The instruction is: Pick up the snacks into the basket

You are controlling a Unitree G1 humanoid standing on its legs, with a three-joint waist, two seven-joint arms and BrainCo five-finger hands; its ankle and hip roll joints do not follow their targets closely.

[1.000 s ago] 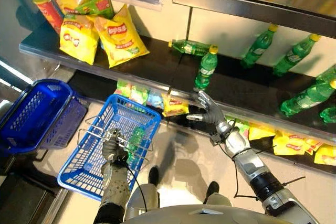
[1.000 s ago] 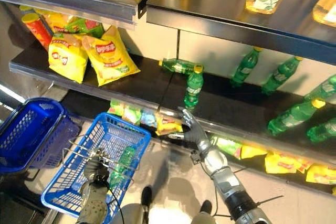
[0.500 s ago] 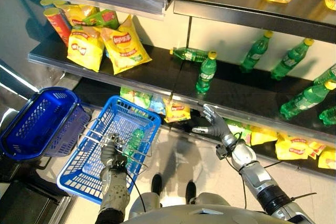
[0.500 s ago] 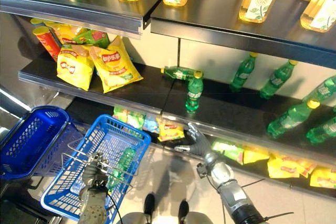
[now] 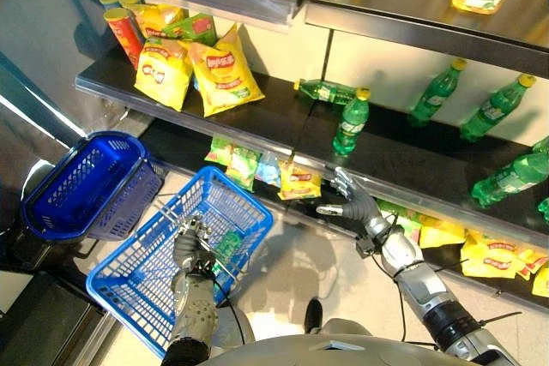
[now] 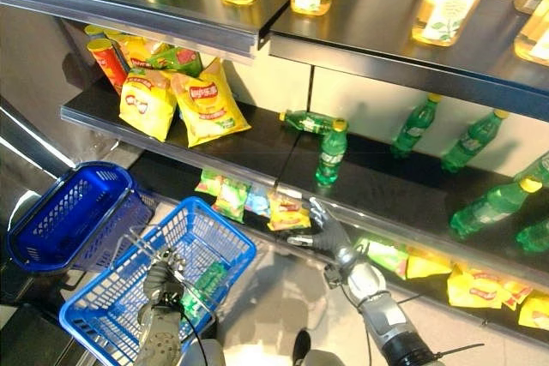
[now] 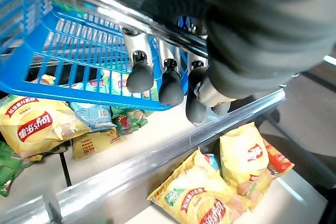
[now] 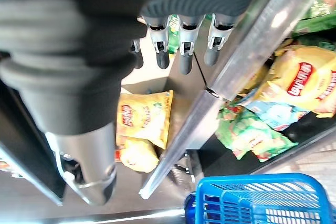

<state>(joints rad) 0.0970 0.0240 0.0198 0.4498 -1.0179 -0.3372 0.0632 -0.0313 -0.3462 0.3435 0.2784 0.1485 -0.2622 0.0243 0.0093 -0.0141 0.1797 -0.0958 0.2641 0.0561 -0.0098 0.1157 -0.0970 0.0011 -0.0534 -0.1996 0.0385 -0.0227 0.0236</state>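
The left hand (image 5: 190, 250) curls its fingers (image 7: 169, 84) round the wire handle (image 5: 199, 231) of the blue basket (image 5: 137, 285). The right hand (image 5: 353, 205) spreads straight fingers just beside a yellow snack bag (image 5: 298, 182) on the lowest dark shelf (image 5: 180, 150). 2 yellow chip bags (image 5: 221, 76) stand on the shelf above, over a pale floor (image 5: 296, 267).

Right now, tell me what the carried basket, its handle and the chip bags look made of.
Blue basket: looks like moulded plastic, with slotted lattice walls and an even matte colour. Its handle, gripped by the left hand: likely bare metal wire, thin and silvery. Yellow chip bags: glossy crinkled film, probably foil-lined plastic, puffed and creased. The right hand hangs open by the shelf.
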